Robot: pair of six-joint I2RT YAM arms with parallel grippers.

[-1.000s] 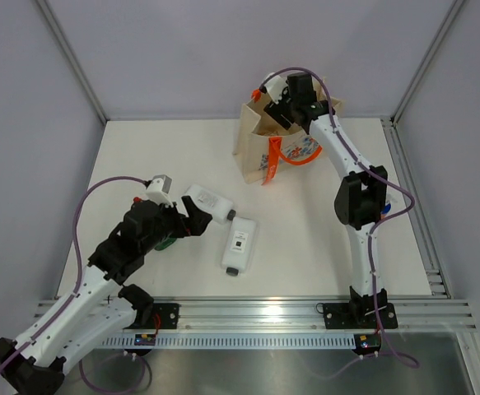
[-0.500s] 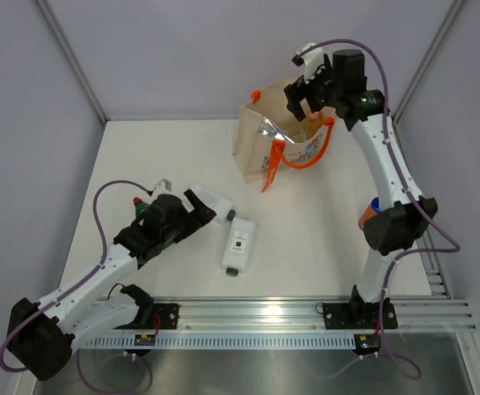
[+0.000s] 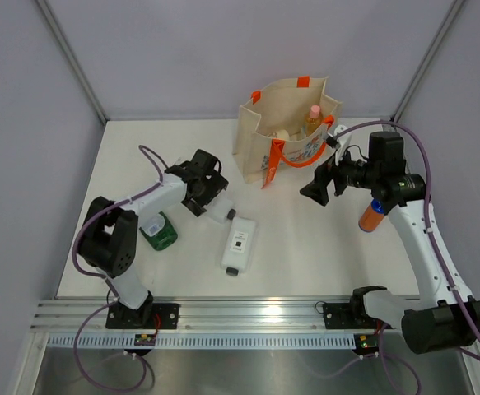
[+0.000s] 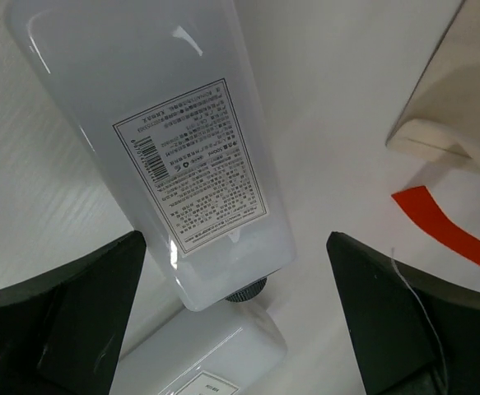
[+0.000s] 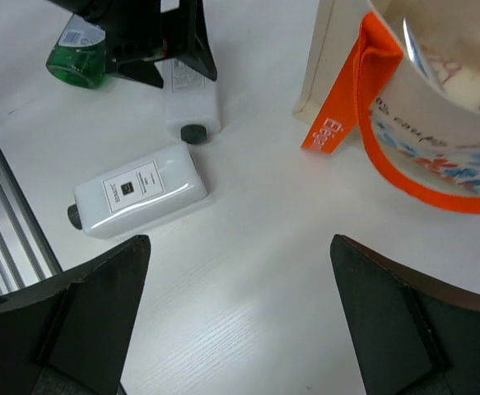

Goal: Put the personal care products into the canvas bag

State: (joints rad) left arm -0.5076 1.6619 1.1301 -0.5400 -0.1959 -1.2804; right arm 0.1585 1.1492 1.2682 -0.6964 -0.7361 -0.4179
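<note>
**A:** While both arms reach out over the white surface (image 3: 305, 255), where do the toiletries lie in the overhead view?

**B:** The beige canvas bag with orange handles and a floral print (image 3: 260, 140) stands upright at 1 o'clock from the middle. A tan bottle with a pink cap (image 3: 312, 118) stands inside it. A pale item beside that bottle is too small to name.

**A:** And outside the bag?

**B:** 4 items. An orange bottle with a blue cap (image 3: 372, 218) stands at 3 o'clock, just beside the right arm. A flat green bottle (image 3: 159, 233) lies at 9 o'clock. 2 white bottles lie near the middle. The white bottle with the small square label (image 3: 240, 245) is at 6 o'clock. The white bottle with the long printed label (image 4: 182, 140) lies at 11 o'clock from it, its dark cap just beside it.

**A:** What about the left end effector (image 3: 209, 196)?

**B:** Its fingers are spread wide, 1 on each side of the long-label bottle. Whether they touch it, I cannot tell.

**A:** And the right end effector (image 3: 320, 188)?

**B:** Spread wide too, with nothing between the fingers. It hangs over bare surface at 5 o'clock from the bag, near an orange handle.
</note>
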